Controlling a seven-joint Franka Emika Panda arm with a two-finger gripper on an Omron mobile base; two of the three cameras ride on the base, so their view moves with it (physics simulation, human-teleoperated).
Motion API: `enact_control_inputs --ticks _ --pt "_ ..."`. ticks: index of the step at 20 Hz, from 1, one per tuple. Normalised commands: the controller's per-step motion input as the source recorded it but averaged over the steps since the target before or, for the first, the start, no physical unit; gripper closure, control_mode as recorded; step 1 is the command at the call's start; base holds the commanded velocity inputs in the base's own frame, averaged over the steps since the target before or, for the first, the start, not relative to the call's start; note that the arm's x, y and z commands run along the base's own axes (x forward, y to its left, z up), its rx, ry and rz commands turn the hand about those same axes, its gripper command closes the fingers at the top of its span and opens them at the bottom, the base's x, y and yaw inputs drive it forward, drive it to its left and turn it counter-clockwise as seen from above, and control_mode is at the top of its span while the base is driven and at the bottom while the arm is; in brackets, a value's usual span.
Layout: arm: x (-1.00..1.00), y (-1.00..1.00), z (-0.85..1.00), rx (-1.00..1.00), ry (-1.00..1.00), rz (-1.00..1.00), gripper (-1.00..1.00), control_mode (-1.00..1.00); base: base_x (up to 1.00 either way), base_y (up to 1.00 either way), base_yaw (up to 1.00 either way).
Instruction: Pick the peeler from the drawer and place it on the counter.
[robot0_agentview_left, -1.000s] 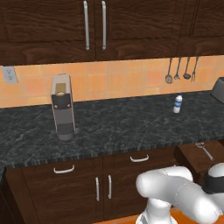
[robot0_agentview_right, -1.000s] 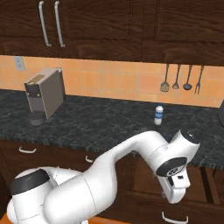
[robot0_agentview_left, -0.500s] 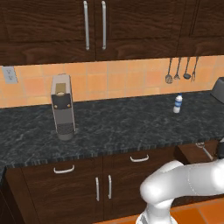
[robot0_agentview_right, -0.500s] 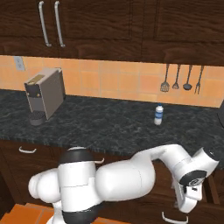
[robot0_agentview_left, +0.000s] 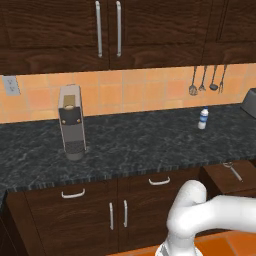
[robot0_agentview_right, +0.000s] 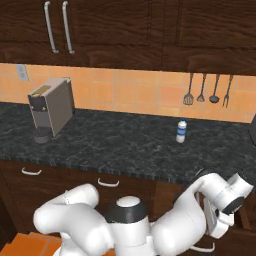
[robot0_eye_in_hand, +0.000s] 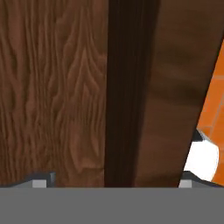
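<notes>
Clearly the peeler (robot0_agentview_left: 232, 170) lies flat in the open drawer (robot0_agentview_left: 220, 176) just below the tabletop (robot0_agentview_left: 130, 145). The tool (robot0_eye_in_hand: 112, 181) is spread wide, holding nothing, facing wood. Light, stiff, slippery metal; probably best pinched across the thin handle.

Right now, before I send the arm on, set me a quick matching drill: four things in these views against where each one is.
Things:
1. peeler
2. white bottle
3. coffee machine
4. dark utensils

Places:
A. hanging on the orange tiled wall
B. on the counter, left part
C. in the open drawer
D. on the counter, right part, near the wall

Pairs: 1-C, 2-D, 3-B, 4-A
</notes>
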Motion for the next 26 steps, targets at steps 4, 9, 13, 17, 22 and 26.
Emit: enact_control_inputs --ticks 4,9,13,17,22,26 --pt "-0.56 0.0 -0.48 -0.01 0.16 0.0 -1.0 -1.0 0.0 0.0 0.0" --pt "-0.99 0.0 -0.43 0.0 0.13 0.0 -1.0 -1.0 0.0 0.0 0.0" --pt "-1.0 0.0 -0.47 0.0 0.16 0.0 -1.0 -1.0 0.0 0.0 0.0" --pt "-0.94 0.0 -0.04 0.02 -0.05 -0.05 -1.0 -1.0 0.0 0.0 0.0" --pt "-0.05 0.02 1.0 0.02 -0.29 0.0 -1.0 -1.0 0.0 0.0 0.0" --pt "0.68 0.19 0.44 0.0 -0.01 0.07 -1.0 -1.0 0.0 0.0 0.0"
